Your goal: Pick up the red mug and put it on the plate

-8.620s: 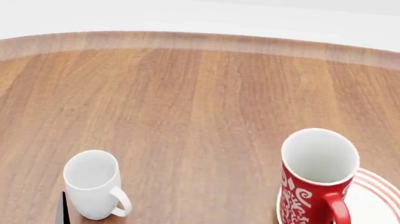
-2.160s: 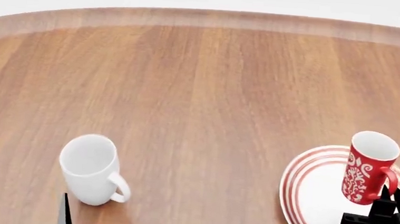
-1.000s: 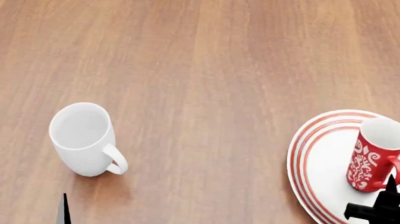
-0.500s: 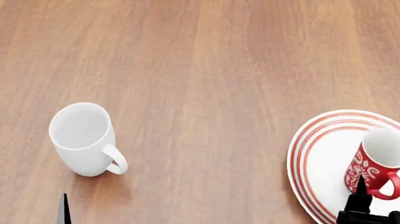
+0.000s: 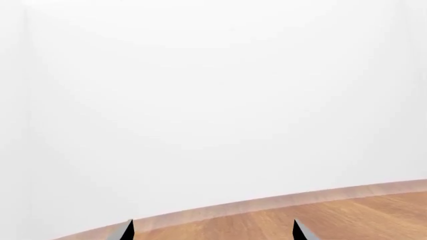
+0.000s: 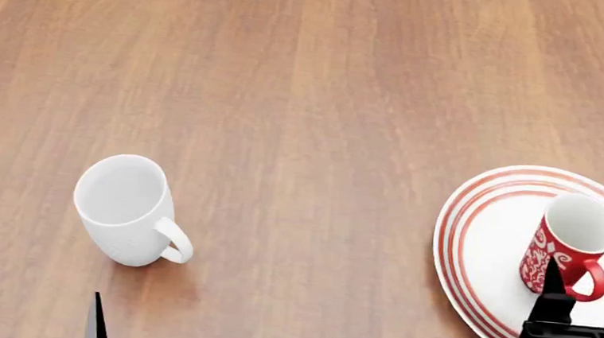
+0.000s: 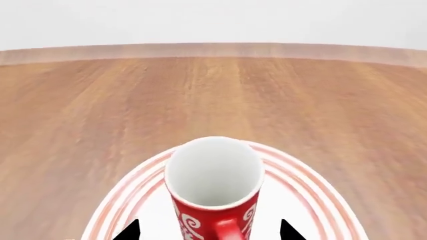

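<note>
Warm wood grain covers the worktop (image 6: 318,98), which runs to a pale curved edge under a blank white backdrop. Just ahead of the right tool (image 7: 210,231) the red mug (image 7: 213,192) stands upright on the plate (image 7: 133,200), its handle turned back toward the tool and sitting in the gap between the two spread fingertips. Neither tip appears to touch the mug, so the tool reads as released. Seen from the head, the red mug (image 6: 568,247) rests inside the plate's (image 6: 479,229) red rings, toward the side nearer the right tool (image 6: 591,297). Placement looks done; what seems left is drawing that tool clear without catching the handle. Far from it, near the left tool (image 6: 31,309), sits a plain white mug (image 6: 124,208). That left tool's tips are parted and hold nothing.
</note>
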Available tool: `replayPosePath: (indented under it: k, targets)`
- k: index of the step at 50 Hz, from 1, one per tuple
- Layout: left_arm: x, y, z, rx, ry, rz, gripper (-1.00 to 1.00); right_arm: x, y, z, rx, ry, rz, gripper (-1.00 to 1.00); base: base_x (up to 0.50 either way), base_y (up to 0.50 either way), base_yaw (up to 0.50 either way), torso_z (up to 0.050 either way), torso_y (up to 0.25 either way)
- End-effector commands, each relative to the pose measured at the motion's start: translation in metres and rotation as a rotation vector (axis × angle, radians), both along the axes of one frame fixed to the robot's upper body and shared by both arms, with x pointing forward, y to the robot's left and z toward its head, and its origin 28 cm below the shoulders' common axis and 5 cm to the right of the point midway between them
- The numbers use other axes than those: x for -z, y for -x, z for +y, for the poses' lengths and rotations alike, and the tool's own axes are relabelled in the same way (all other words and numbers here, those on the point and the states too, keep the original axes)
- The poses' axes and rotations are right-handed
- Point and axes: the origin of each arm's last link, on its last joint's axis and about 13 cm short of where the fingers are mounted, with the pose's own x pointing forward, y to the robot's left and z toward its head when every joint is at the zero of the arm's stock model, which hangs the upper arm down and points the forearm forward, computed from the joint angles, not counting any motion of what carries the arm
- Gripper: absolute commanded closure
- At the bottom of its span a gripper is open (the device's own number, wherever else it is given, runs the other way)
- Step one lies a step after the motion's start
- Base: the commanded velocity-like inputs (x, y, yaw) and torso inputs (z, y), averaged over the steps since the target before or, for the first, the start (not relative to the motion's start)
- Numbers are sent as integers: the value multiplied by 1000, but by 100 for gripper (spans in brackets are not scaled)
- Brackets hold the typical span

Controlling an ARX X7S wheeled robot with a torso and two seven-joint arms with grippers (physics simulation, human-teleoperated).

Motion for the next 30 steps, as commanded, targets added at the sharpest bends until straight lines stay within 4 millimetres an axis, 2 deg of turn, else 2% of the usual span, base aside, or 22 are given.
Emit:
replayPosePath:
  k: [1, 14, 30]
  targets:
    - [0, 0, 0, -2, 0, -3, -100, -19, 15, 3, -87, -7, -99, -100, 0, 0, 0, 0, 0]
    - [0, 0, 0, -3, 2, -3, -100, -44, 28, 7, -161, -15, -224, -100, 0, 0, 0, 0, 0]
    - [0, 0, 0, -2, 1, -6, -100, -80, 46, 25, -263, 17, -364, -100, 0, 0, 0, 0, 0]
